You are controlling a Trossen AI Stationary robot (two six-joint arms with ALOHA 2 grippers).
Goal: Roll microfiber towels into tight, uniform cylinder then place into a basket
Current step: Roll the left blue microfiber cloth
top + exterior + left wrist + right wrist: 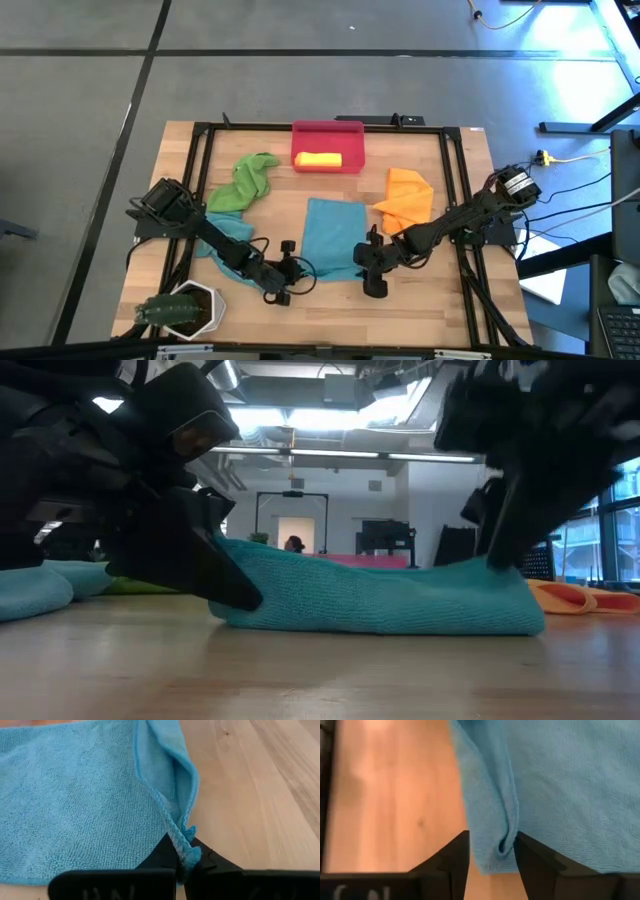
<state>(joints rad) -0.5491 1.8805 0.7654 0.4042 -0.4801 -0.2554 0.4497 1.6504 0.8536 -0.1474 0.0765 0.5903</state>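
On the wooden table (440,300), seen from above, a teal towel (334,232) is spread just in front of the red-pink basket (328,147), in which a yellow rolled towel (318,159) is held. A green towel (247,180) is bunched left of the basket, an orange towel (405,198) right of it, and a second teal towel (225,230) lies under the left arm. The left gripper (284,272) is set at the spread towel's near left corner, the right gripper (372,268) at its near right corner. A white pot with a plant (182,308) stands at the table's near left corner; bare wood is left along the near edge, grey floor beyond the frame.

From table height, the spread towel is seen lifted slightly at both ends, with an open room and ceiling lights behind.

In the left wrist view, the towel's hem (186,847) is pinched between fully closed fingers (220,867), bare wood lying beside it.

In the right wrist view, the fingers (457,852) are parted, a folded towel edge (506,842) lying loosely between them, ungripped.
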